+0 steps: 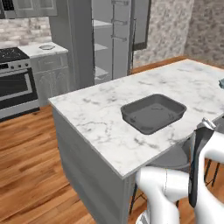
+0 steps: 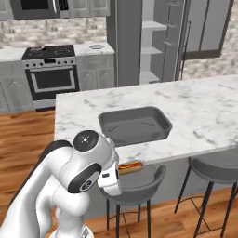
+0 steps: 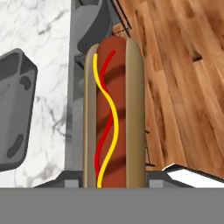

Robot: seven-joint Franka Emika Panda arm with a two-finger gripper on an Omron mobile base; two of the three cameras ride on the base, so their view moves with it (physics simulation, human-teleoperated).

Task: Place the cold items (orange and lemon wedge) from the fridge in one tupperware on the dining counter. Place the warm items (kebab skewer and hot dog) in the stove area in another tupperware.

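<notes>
Our fingers (image 3: 114, 186) are clamped on the hot dog (image 3: 114, 113), which runs lengthwise out from them. We hold it (image 2: 130, 166) beside the bench (image 2: 195, 111) edge, above a stool (image 2: 139, 183), just below the empty dark tupperware (image 2: 135, 124).

Honestly nothing to read here, no labels, brands, numbers or signs anywhere I can make out. The hot dog (image 3: 114, 113) just has squiggly yellow and red sauce lines on it, not letters.
</notes>
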